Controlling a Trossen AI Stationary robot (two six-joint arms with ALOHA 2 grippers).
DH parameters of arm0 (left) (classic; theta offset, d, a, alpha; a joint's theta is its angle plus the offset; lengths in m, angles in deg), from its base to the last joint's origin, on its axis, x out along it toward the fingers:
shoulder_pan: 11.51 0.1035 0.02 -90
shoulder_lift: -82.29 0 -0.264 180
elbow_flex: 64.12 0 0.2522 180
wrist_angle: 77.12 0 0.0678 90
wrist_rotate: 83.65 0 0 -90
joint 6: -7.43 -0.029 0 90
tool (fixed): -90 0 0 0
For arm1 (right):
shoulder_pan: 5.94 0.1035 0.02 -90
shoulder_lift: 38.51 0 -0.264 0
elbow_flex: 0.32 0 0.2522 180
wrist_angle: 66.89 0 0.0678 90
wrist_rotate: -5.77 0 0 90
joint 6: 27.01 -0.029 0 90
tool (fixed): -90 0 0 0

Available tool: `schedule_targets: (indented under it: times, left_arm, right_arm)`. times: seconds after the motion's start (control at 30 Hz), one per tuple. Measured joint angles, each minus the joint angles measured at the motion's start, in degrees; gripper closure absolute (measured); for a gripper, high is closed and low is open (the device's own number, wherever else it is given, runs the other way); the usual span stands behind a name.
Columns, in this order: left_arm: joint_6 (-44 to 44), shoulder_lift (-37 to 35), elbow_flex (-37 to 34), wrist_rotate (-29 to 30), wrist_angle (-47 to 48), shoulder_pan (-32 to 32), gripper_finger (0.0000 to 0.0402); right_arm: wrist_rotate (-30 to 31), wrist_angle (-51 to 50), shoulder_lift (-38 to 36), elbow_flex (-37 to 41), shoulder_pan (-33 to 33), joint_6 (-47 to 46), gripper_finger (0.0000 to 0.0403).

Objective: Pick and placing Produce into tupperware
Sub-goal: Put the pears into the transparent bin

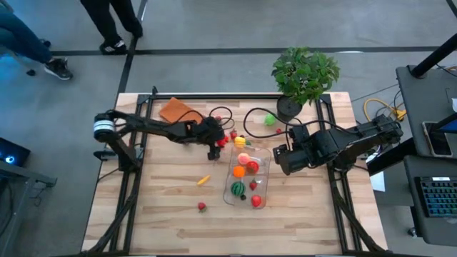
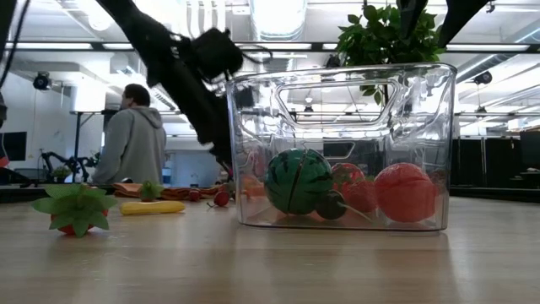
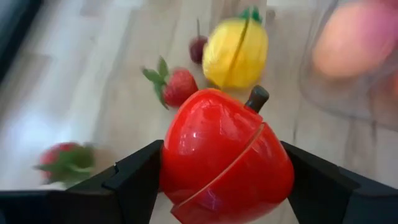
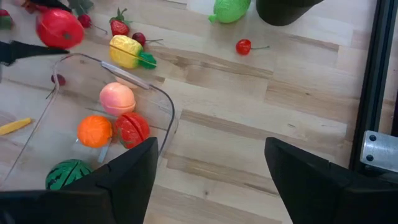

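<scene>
Our left hand (image 3: 224, 180) clamps a glossy red apple (image 3: 227, 158) across its middle, just beside the tupperware (image 1: 265, 158). We judge it light, rigid, slippery. Our right hand (image 4: 208, 177) waits open.

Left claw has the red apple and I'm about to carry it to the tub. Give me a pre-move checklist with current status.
1. Grip: left claw shut on the apple, a finger on each side: ok.
2. Apple clear of the table: ok.
3. Tub upright, no lid: ok.
4. Room in the tub: watermelon, orange and peach inside, gaps left: ok.
5. Right claw open, empty, beside the tub, not over it: ok.
6. Path: lemon and strawberry lie loose ahead: lift first.
</scene>
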Motion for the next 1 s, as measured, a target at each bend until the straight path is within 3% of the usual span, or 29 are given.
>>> schedule_targets:
  times: [0.2,0.47,0.7,1.0]
  left_arm:
    - [0.1,-9.6,-0.1,0.1,0.4,-1.6,0.0126]
    - [4.8,-16.5,0.0,-1.2,-9.7,-6.0,0.0126]
    - [9.1,-11.1,1.4,-7.3,-11.2,-10.9,0.0126]
    - [11.3,-1.6,7.6,-7.6,-11.3,-15.0,0.0125]
  right_arm:
    - [0.9,0.0,0.0,0.0,0.0,0.4,0.0120]
    - [2.6,0.0,0.0,0.0,0.0,1.3,0.0115]
    - [2.6,0.1,0.0,0.0,0.0,2.0,0.0110]
    - [1.4,0.1,0.0,0.0,0.0,2.6,0.0116]
